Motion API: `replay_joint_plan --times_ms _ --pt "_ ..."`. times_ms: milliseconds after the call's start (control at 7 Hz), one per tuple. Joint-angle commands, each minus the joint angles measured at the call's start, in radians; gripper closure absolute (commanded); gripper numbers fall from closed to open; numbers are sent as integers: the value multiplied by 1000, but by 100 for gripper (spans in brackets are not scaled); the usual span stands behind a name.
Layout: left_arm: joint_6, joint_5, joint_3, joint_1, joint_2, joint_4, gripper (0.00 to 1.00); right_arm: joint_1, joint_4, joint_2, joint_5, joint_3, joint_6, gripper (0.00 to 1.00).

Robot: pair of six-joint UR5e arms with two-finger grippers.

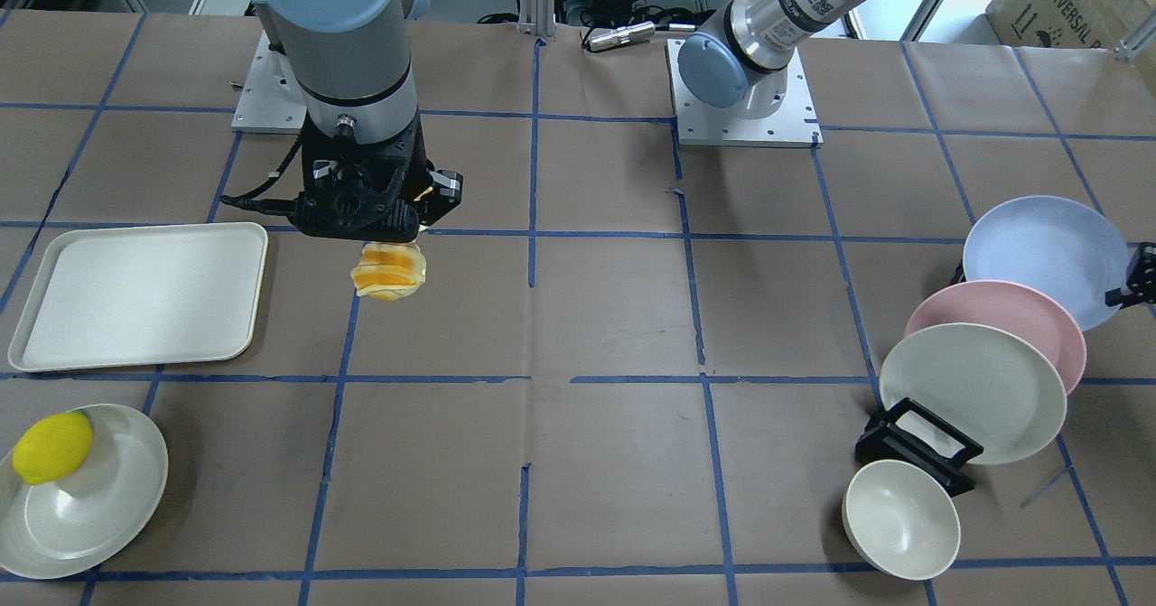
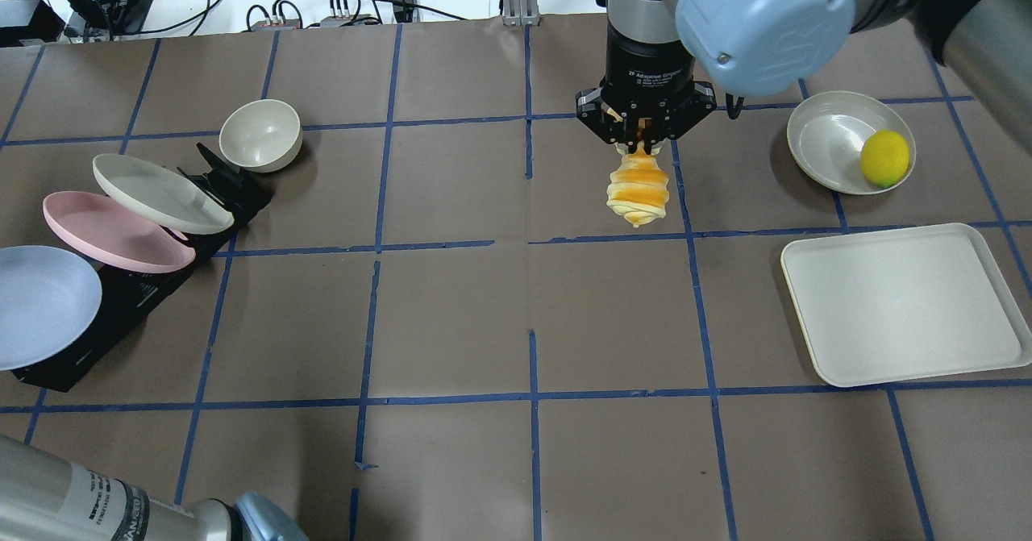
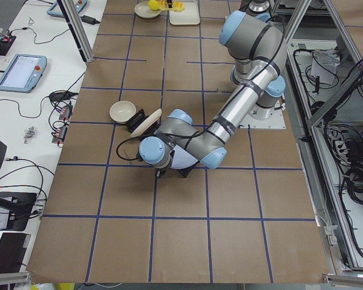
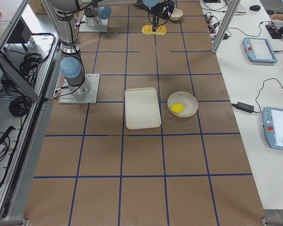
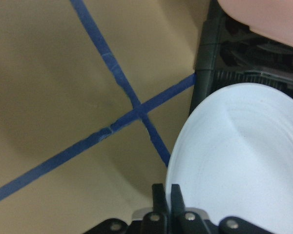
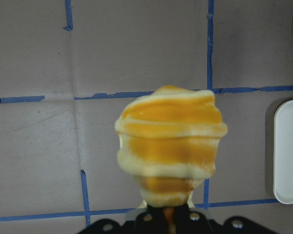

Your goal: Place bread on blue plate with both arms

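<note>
Right arm is up over its own half of the table, and the right fingers (image 2: 629, 131) are clamped tight on one end of the bread (image 2: 638, 190). The loaf hangs straight down from them, orange ridges showing, and it appears clear of the table. Just off to that side sit the cream tray (image 2: 899, 303) and a cream plate (image 2: 822, 134) with the lemon (image 2: 884, 158) lying at its rim.

Over to the far end now: the blue plate (image 2: 40, 303) is coming up out of the black rack (image 2: 121, 315), last in a row with the pink plate (image 2: 105, 230) and another cream plate (image 2: 157, 190) ahead of it, each one overlapping the next. A cream bowl (image 2: 260, 134) stands on the table just past the rack.

And the left fingers (image 5: 158, 197) are right there at the blue plate's edge! On the wrist camera they are drawn almost together, with the plate's thin rim running in between them, so they look pinched on that rim. The plate rises tilted out of its rack slot.

Bread and blue plate are well apart, at opposite ends of the table.
</note>
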Motion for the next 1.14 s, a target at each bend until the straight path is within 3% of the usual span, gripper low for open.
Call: replay_joint_plan --times_ms 0,286,429,714,857,1000 --pt "0 4 45 36 73 -158 99 -1 4 6 -7 -2 -7 86" --pt "-61 3 29 26 208 -308 99 -1 4 8 -7 -7 -7 86" --pt "-206 -35 7 -2 272 -383 99 -1 4 8 -10 -4 -7 86" --pt "-453 -86 -108 -182 395 -381 99 -2 -7 8 -18 5 -9 86" --pt "-618 -202 -183 -283 430 -357 99 -2 -33 29 -19 2 -9 86" --pt "-752 -242 -249 -377 469 -273 99 -2 -30 34 -21 -10 -9 86"
